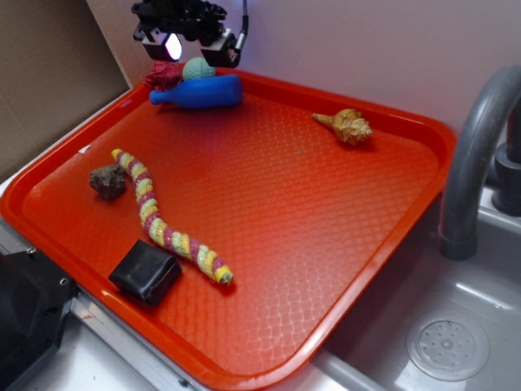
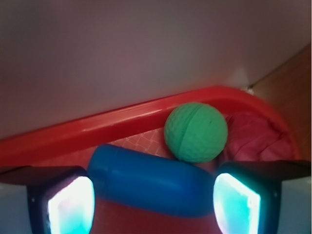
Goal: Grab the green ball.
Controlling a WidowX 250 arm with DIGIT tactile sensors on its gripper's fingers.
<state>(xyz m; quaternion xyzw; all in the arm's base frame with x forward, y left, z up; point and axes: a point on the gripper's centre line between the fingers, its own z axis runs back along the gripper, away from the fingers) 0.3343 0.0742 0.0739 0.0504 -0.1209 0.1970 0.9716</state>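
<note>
While the tool hangs spread, the green ball touches the blue bottle

Green ball: lower part is sitting hidden behind the blue bottle in the exterior view; top is tucking under the gripper.

Gripper: upper body is running off the top edge in the exterior view; in the wrist view its fingers are being cut off by the bottom edge, and the jaw gap is showing wide.

Red lump: partly covered by the gripper; blurred in the wrist view.

Blue bottle: neck end is being hidden by the right finger in the wrist view.

Tap: cut off at the right edge.

Black object, near left: cropped, unidentifiable.
</note>
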